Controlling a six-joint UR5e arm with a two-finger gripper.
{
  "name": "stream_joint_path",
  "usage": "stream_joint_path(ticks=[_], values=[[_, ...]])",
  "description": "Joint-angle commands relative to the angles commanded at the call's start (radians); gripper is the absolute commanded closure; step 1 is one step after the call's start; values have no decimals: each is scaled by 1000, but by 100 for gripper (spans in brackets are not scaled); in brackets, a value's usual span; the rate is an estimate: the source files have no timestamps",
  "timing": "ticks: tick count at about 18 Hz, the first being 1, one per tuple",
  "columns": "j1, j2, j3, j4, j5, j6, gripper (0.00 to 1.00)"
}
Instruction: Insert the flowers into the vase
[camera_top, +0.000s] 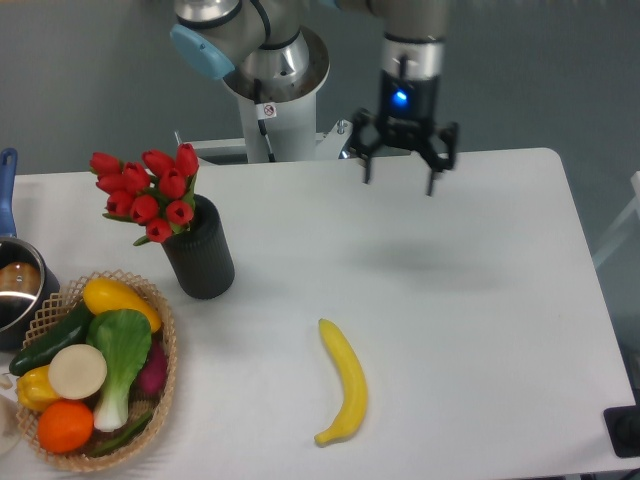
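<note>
From the fixed camera, the flowers (148, 190) stand in the vase (200, 253) at the left of the worktop (470, 300), a tight cluster of glossy red tulip buds leaning out over the vase's left rim, with a bit of green leaf showing beneath them. The vase is a matte black cylinder with fine vertical ribs, upright on the smooth white surface.

The end effector (400, 180) hangs above the far edge of the worktop, well to the right of the vase and apart from everything. Its two dark fingers (367, 165) point downward, spread wide with nothing between them (a blue light glows on the body above them). Its soft shadow lies on the worktop below.

Near the front, a yellow banana (345, 383) lies curved on the bare surface, well apart from the vase. At the left front corner sits a round woven wicker basket (165, 375) filled with vegetables: a yellow squash, a dark green cucumber, a leafy green, an orange fruit, a pale round disc. Just beside it at the left edge is a shiny metal pot (15, 290) with a blue handle, partly cut off by the frame.
</note>
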Motion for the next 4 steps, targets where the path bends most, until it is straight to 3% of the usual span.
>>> stream_joint_path(ticks=[2, 4], values=[[-29, -64, 43, 2, 78, 32, 0], [-52, -98, 48, 3, 150, 73, 0]])
